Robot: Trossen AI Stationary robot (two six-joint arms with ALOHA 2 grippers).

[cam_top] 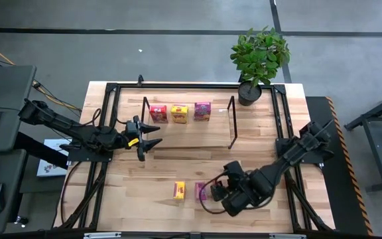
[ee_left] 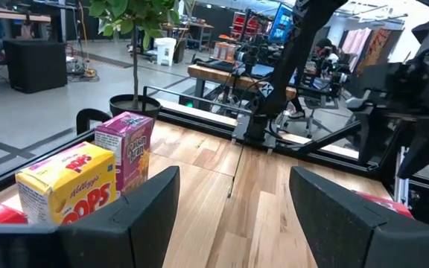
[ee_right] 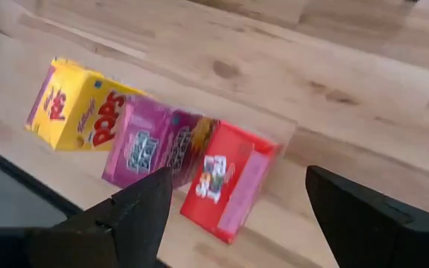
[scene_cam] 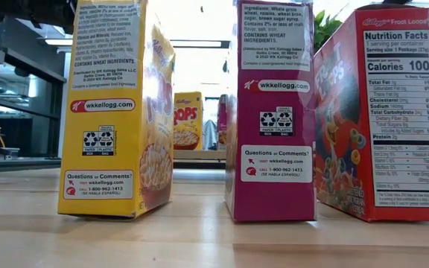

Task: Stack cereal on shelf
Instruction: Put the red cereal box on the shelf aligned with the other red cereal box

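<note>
Right claw (cam_top: 219, 192) hangs over the near part of the worktop (cam_top: 264, 133), its two fingers spread wide with nothing between them. Through its wrist camera, three boxes stand in a row below: a yellow Corn Pops box (ee_right: 73, 108), a magenta-purple box (ee_right: 151, 145) and a red Froot Loops box (ee_right: 226, 179), the last nearest the gap between the fingers. From above, only the yellow box and the magenta one beside it show; the red one is hidden under the arm.

Three more cereal boxes already stand on the shelf (cam_top: 188, 136) at the far side: red (cam_top: 158, 113), yellow (cam_top: 180, 113) and magenta-purple (cam_top: 202, 111). Left claw (cam_top: 148, 138) waits just beside the shelf's left wire frame, also wide open and empty.

By my reading, half the stacking is done and the step in hand is picking the next box, probably the red one. That calls for lowering the right claw so its fingers straddle the box's narrow sides, closing without nudging the magenta neighbour close beside it.
</note>
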